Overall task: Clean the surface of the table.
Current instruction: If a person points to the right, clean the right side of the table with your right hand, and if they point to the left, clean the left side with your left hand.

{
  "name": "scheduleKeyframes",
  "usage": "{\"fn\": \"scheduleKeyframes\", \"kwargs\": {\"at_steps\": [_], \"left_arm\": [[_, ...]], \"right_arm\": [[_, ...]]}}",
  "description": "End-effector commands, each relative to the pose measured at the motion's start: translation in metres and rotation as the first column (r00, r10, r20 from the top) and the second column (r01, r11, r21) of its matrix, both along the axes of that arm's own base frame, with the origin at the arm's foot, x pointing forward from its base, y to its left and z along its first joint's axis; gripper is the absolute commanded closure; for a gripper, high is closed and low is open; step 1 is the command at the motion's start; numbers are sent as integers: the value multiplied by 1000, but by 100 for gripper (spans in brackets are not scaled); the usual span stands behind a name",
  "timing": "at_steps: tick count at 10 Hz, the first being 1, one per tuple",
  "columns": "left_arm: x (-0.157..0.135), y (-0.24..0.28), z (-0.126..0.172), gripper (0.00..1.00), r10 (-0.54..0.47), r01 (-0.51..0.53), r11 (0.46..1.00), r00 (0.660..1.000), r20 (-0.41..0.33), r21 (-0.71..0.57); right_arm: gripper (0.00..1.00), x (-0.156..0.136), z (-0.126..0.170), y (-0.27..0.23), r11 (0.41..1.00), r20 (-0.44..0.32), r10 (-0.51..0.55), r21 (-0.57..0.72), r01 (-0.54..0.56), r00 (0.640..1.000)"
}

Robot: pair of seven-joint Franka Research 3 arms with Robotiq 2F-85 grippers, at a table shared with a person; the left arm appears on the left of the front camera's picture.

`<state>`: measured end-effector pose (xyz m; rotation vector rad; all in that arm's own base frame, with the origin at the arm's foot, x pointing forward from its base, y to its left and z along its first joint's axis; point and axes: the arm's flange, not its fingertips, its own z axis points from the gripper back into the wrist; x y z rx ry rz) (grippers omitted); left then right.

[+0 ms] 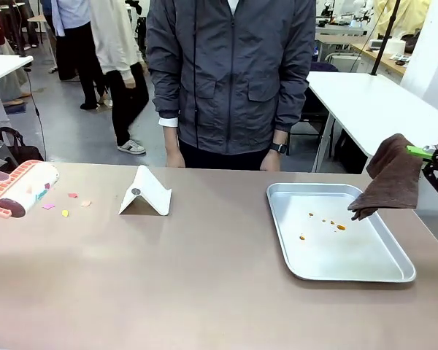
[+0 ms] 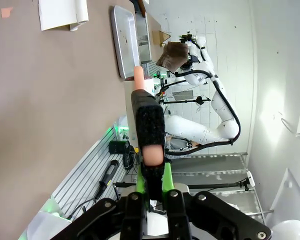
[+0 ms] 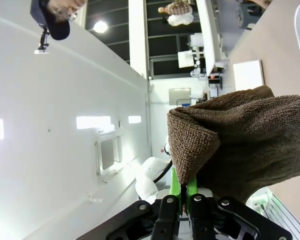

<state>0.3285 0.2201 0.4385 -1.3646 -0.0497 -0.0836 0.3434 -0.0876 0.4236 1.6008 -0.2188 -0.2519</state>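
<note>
The brownish table (image 1: 204, 284) carries small pink and yellow paper scraps (image 1: 65, 212) near its left end. Over that end hangs a pink-and-white lint roller (image 1: 22, 188); in the left wrist view my left gripper (image 2: 152, 172) is shut on the lint roller's handle (image 2: 150, 127). At the right edge my right gripper (image 1: 417, 152) is shut on a brown cloth (image 1: 390, 179), which hangs over the far right side of a silver tray (image 1: 292, 248) with orange spots (image 1: 340, 227). The right wrist view shows my right gripper (image 3: 182, 187) pinching a fold of the cloth (image 3: 240, 140).
A white folded stand (image 1: 146, 193) sits left of the middle. A person in a grey jacket (image 1: 230, 73) stands at the far edge, hands hanging by the table. White-topped tables (image 1: 372, 102) stand behind at the right.
</note>
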Motion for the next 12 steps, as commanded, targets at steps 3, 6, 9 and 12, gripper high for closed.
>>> {"fn": "scheduleKeyframes", "kwargs": {"at_steps": [3, 6, 9, 12], "left_arm": [[-5, -4, 4, 100, 3, -3, 1000, 1000, -13, -8], [-5, -4, 4, 100, 3, -3, 1000, 1000, -13, -8], [-5, -4, 4, 100, 3, -3, 1000, 1000, -13, -8], [-5, -4, 4, 100, 3, -3, 1000, 1000, -13, -8]], "right_arm": [[100, -1, 3, 0, 1000, 6, -4, -3, 4, 1000], [100, -1, 3, 0, 1000, 6, -4, -3, 4, 1000], [100, -1, 3, 0, 1000, 6, -4, -3, 4, 1000], [100, -1, 3, 0, 1000, 6, -4, -3, 4, 1000]]}}
